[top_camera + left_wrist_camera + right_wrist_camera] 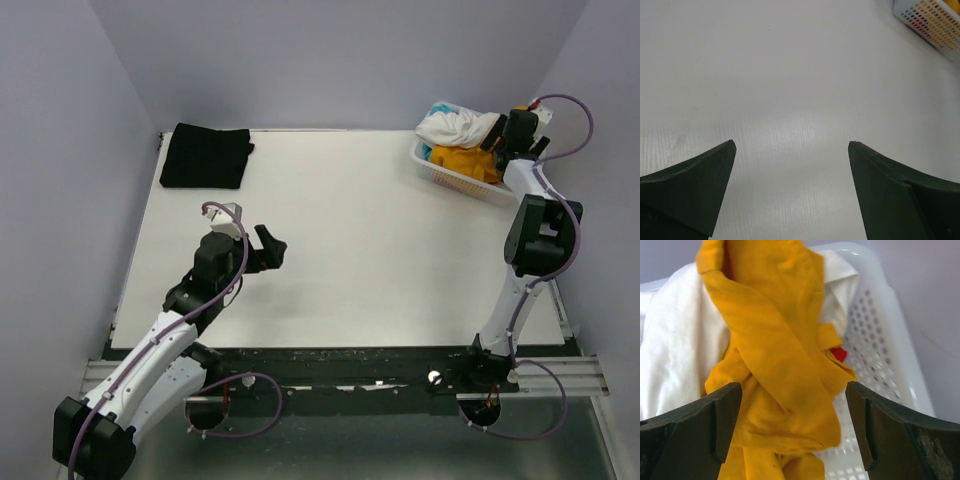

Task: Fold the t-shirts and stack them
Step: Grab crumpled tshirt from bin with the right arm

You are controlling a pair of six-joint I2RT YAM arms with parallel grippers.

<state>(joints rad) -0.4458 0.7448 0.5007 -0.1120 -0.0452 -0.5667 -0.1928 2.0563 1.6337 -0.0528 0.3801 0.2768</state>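
Your right hand (792,386) is wide open, just over the basket (875,340). Your left hand (791,143) is open too, over the surface (350,260), far from the basket. A folded black shirt (205,156) lies well left of the basket. Inside the basket, a mustard shirt (770,340) lies on a white shirt (675,355).

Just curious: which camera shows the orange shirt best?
Right wrist: the orange shirt fills the picture ahead of the open right gripper. The top view shows a small patch in the basket; the left wrist, only orange glints through its lattice.
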